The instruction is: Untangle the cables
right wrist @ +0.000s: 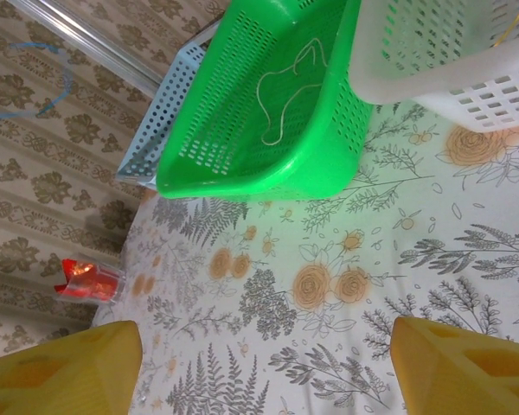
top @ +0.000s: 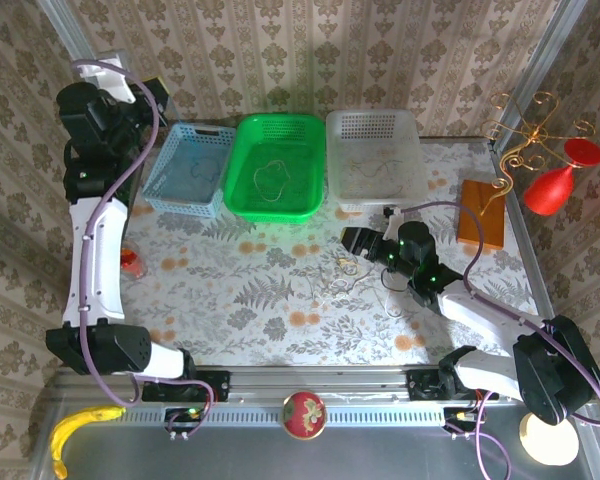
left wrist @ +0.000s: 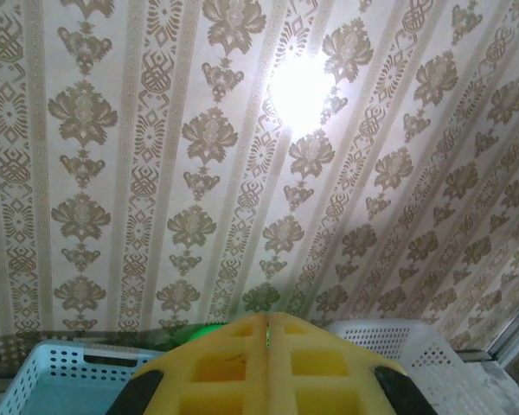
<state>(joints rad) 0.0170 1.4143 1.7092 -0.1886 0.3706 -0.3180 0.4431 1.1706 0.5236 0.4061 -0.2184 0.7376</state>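
Observation:
Thin cables lie in the baskets: a yellowish one point(top: 273, 180) in the green basket point(top: 242, 160), a yellowish one point(top: 375, 165) in the white basket point(top: 415, 160), and a blue one point(top: 195, 175) in the blue basket point(top: 160, 170). A small pale cable tangle point(top: 345, 268) lies on the flowered table just in front of my right gripper point(top: 356, 240). My right gripper point(right wrist: 264, 372) is open over bare cloth with nothing between its yellow fingers point(right wrist: 60, 367). A blue cable loop point(right wrist: 56, 82) shows against the wall. My left gripper point(left wrist: 267, 324) is raised high, shut, facing the wall.
A red cup point(top: 130, 262) stands at the table's left edge. A wooden block point(top: 480, 212) lies at the right, with a gold wire stand point(top: 520, 130) and a red glass point(top: 558, 180) beyond it. A banana point(top: 80, 430) and a red ball point(top: 303, 412) sit on the near rail.

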